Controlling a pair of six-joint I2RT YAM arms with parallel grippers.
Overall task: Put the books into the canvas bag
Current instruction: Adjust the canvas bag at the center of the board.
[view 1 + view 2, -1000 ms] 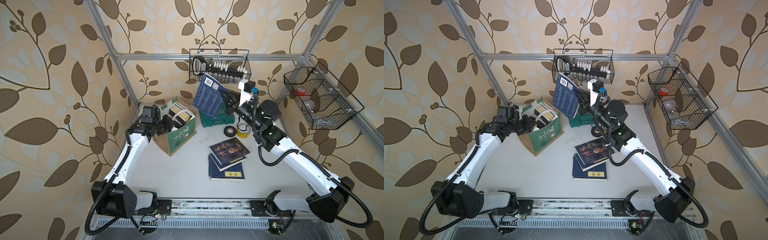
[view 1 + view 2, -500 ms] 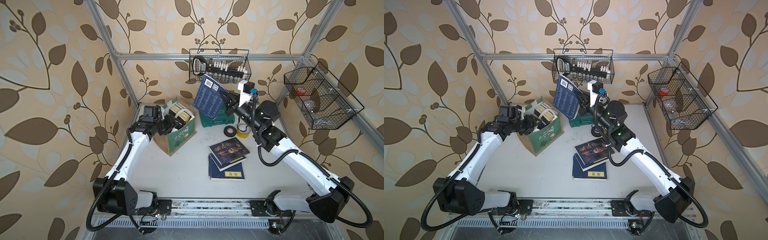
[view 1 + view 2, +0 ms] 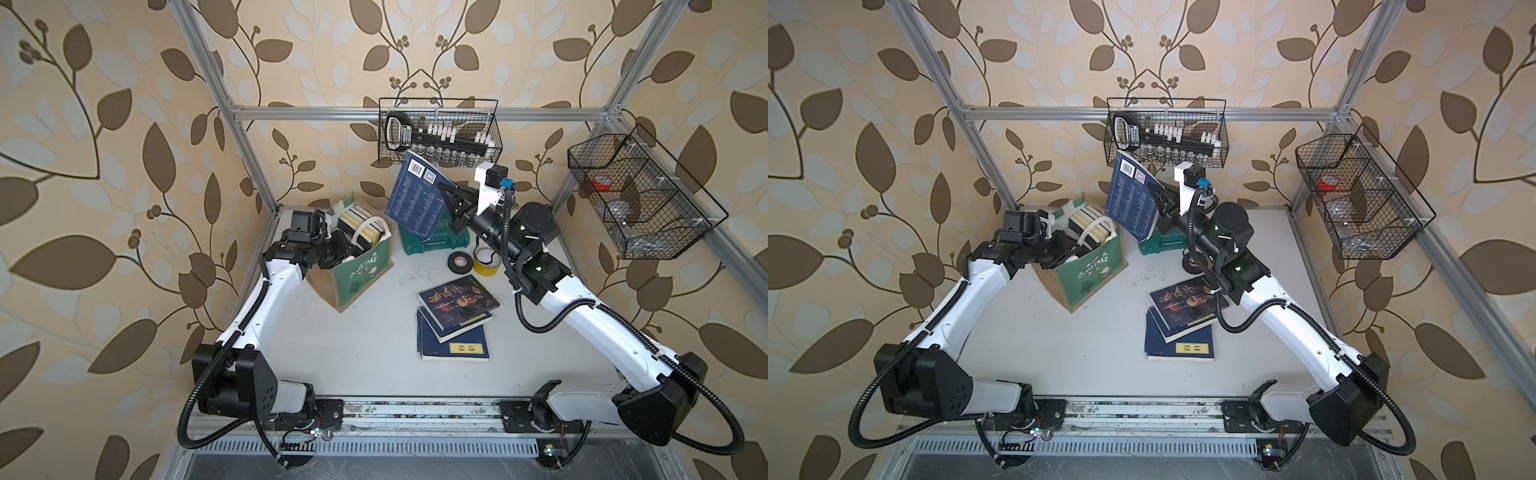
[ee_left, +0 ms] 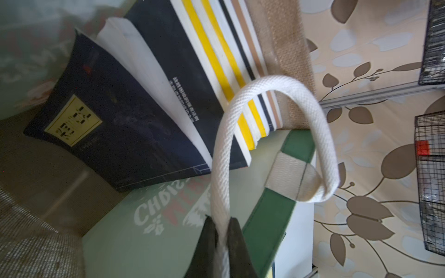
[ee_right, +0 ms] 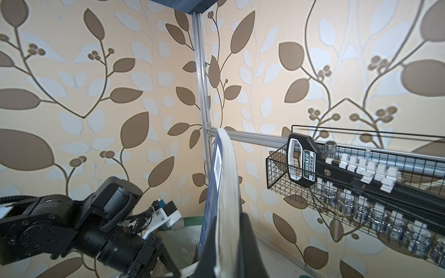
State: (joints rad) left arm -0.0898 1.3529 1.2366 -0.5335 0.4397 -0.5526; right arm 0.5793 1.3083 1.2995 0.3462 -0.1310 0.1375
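Observation:
The canvas bag (image 3: 359, 272) (image 3: 1094, 272) stands at the back left with several books (image 3: 359, 222) upright inside it. In the left wrist view a navy book with a yellow label (image 4: 96, 115) leans against yellow and tan ones (image 4: 216, 55). My left gripper (image 4: 222, 231) (image 3: 347, 249) is shut on the bag's white rope handle (image 4: 277, 91). Beside the bag's mouth and above it, my right gripper (image 3: 451, 203) (image 5: 227, 223) is shut on a navy book (image 3: 417, 199) (image 5: 224, 180) held upright in the air. A stack of three books (image 3: 455, 322) (image 3: 1183, 322) lies on the table.
A green tool case (image 3: 432, 243) sits behind the raised book. Black tape (image 3: 459, 262) and yellow tape (image 3: 486, 266) lie next to it. A wire basket of sockets (image 3: 440, 133) hangs on the back rail, close to the raised book. Another wire basket (image 3: 640, 195) hangs on the right.
My left gripper was already at the bag's rim and has now shut on the rope handle. The right arm has stayed almost still with the navy book.

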